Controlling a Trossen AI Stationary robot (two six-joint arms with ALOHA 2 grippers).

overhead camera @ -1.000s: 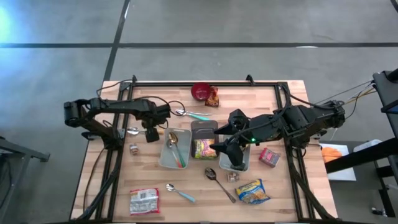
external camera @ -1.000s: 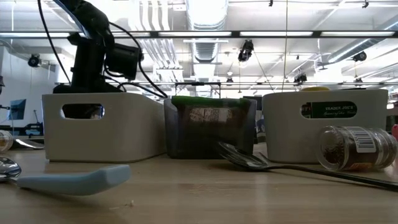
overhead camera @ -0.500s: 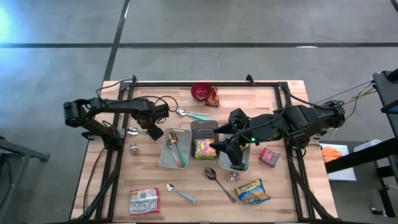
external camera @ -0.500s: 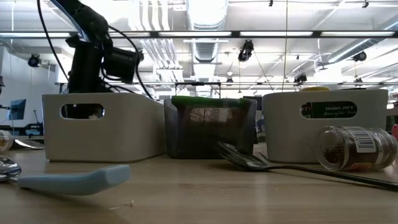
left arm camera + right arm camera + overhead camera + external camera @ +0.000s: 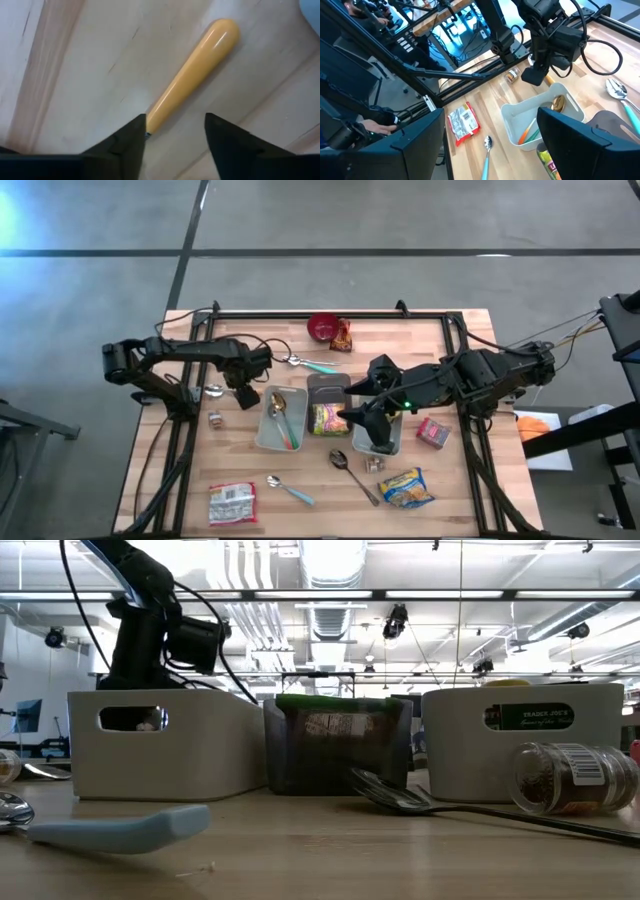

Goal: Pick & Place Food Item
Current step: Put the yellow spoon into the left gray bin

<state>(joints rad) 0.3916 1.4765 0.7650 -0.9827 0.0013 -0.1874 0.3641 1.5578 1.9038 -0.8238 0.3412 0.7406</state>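
High view, from the left: a silver snack packet (image 5: 232,503) lies at the near-left corner of the wooden table (image 5: 200,470), with a small jar (image 5: 214,419) farther up the left side. The left gripper (image 5: 243,394) points straight down at the table just left of the white bin (image 5: 262,435); the left wrist view shows its fingers (image 5: 125,142) parted on either side of a yellow handle (image 5: 192,72) that lies flat on the wood, the handle's end between the tips, and I cannot tell whether they touch it. A gold spoon (image 5: 279,406) lies in the white bin beside orange and green utensils. A blue-handled spoon (image 5: 287,490) rests near the front edge. To the right stands a dark bin (image 5: 328,384) holding a green and yellow food packet (image 5: 328,419). A red bowl (image 5: 322,327) and a red snack bag (image 5: 342,334) sit at the far edge. The right gripper (image 5: 358,408) hangs raised above the third bin (image 5: 390,442), its fingers spread wide and holding nothing. A metal spoon (image 5: 352,474), a yellow packet (image 5: 406,487) and a red box (image 5: 433,432) lie farther right.
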